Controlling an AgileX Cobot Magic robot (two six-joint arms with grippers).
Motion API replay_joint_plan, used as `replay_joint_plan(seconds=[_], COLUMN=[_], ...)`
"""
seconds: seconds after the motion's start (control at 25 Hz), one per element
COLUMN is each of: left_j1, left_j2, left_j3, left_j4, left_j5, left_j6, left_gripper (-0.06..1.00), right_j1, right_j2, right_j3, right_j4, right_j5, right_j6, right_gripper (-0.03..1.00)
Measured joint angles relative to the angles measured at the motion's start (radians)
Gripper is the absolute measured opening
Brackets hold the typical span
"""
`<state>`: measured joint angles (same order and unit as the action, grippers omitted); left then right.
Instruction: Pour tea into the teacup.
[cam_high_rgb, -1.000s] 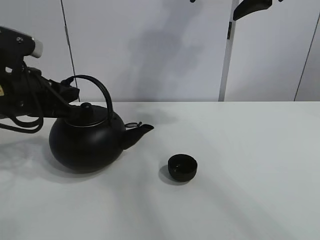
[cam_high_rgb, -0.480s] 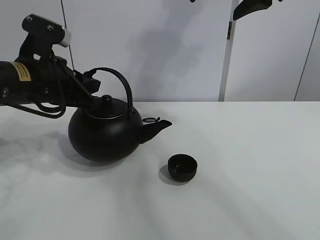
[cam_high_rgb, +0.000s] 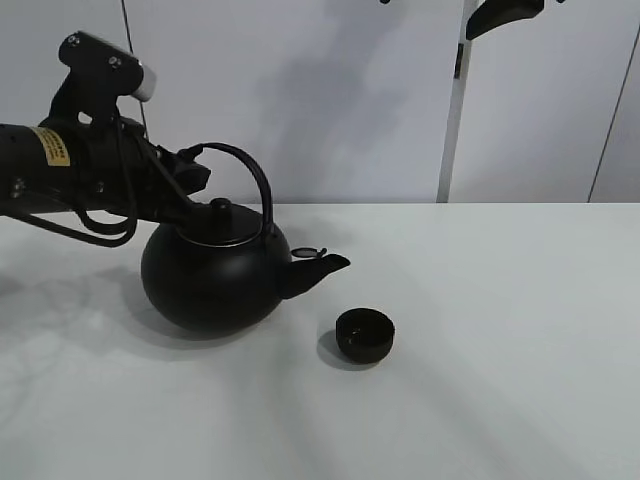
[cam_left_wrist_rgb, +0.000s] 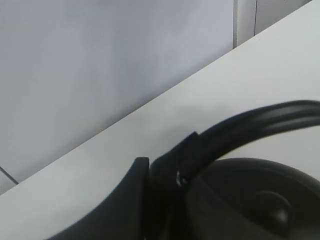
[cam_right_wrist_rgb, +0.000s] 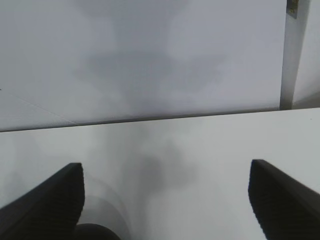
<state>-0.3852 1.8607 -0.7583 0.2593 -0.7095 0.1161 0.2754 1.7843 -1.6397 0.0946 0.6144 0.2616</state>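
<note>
The teacup sits upright on the white table near its middle. It is just right of and below the kettle's spout, which points toward it without reaching over it. The left gripper pinches the kettle's arched handle. The right gripper has its fingers spread wide, holding nothing.

Black left arm bears yellow label, looping cables.
</note>
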Motion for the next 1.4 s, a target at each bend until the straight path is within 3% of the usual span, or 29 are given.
replay_joint_plan(seconds=[0.6, 1.4], left_j1=[-0.009, -0.016], left_j2=[0.005, 0.022], left_j3=[-0.011, -0.07], left_j4=[0.002, 0.062], left_j5=[0.006, 0.083], left_j6=[0.046, 0.048], left_gripper=[0.11, 0.11], right_j1=[0.0, 0.0], right_j2=[0.0, 0.0], right_j3=[0.0, 0.0], right_j4=[0.0, 0.0], right_j5=[-0.001, -0.001], right_j6=[0.0, 0.0], right_gripper=[0.61, 0.61])
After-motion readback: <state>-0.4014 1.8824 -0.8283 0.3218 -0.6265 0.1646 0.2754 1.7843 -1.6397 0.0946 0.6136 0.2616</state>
